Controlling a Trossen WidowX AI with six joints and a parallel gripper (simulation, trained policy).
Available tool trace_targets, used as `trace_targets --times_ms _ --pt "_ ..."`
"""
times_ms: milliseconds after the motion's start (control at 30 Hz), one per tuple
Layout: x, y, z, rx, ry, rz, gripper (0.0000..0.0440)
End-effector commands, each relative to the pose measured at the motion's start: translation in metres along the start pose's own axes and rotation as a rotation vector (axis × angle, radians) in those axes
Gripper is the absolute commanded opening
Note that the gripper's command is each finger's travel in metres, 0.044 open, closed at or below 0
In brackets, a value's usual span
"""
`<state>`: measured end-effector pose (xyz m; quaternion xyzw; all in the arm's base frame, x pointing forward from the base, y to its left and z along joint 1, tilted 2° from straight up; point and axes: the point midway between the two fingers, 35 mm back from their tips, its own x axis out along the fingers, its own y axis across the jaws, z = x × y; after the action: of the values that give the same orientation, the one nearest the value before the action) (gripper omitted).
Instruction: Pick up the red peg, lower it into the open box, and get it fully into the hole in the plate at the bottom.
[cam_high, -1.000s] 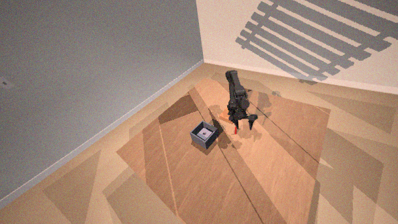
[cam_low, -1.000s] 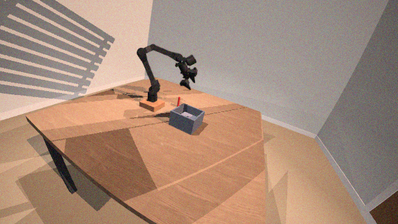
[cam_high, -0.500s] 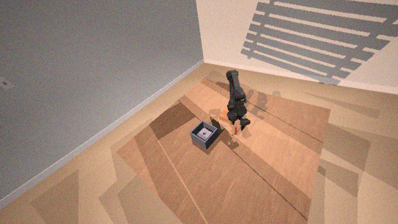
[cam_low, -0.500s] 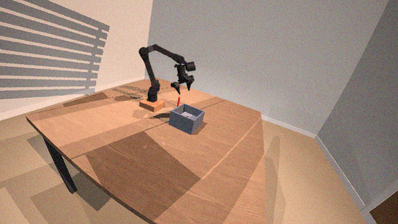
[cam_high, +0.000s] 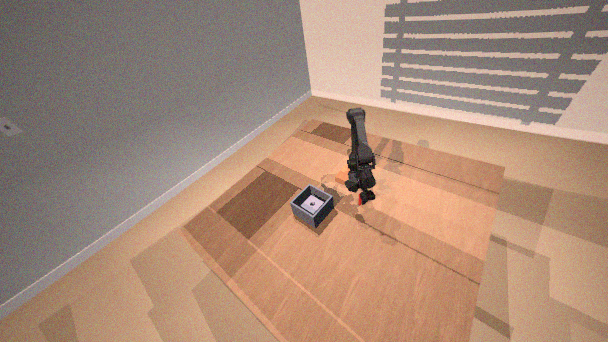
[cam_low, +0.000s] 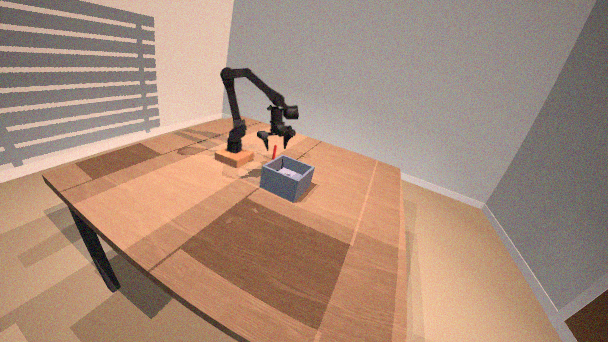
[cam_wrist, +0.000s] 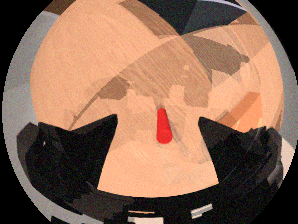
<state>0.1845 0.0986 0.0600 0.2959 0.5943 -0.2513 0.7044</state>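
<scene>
Standing near the open box (cam_high: 320, 215) (cam_low: 286, 184) (outside it), the red peg (cam_high: 360, 199) (cam_low: 274, 152) (cam_wrist: 164, 127).

The robot's arm (cam_high: 359, 137) (cam_low: 263, 86) was black, with slender links, bulky rounded joints and a hand (cam_high: 367, 196) (cam_low: 276, 146) (cam_wrist: 160, 119) with two dark, tapering, angular fingers.

In the exterior view, a wooden table (cam_high: 400, 260) (cam_low: 220, 220) (cam_wrist: 75, 75) carries an orange base block (cam_low: 234, 158) left of centre. Near the frame's centre, a blue-gray open box (cam_high: 306, 212) (cam_low: 285, 185) and upright red peg (cam_high: 360, 200) (cam_low: 274, 152) (cam_wrist: 163, 127) stand on it.
</scene>
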Motion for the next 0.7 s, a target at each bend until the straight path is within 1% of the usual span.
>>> trace_targets --times_ms 0,100,167,267,667 --pt "0.016 -0.003 -0.001 0.052 -0.010 -0.006 0.0440" --pt "0.026 -0.004 -0.003 0.082 -0.013 -0.002 0.0437" --pt "0.031 -0.005 -0.004 0.102 -0.013 -0.001 0.0414" --pt "0.037 -0.007 -0.005 0.132 -0.005 -0.008 0.0345" --pt "0.039 -0.008 -0.008 0.173 0.071 -0.031 0.0030"
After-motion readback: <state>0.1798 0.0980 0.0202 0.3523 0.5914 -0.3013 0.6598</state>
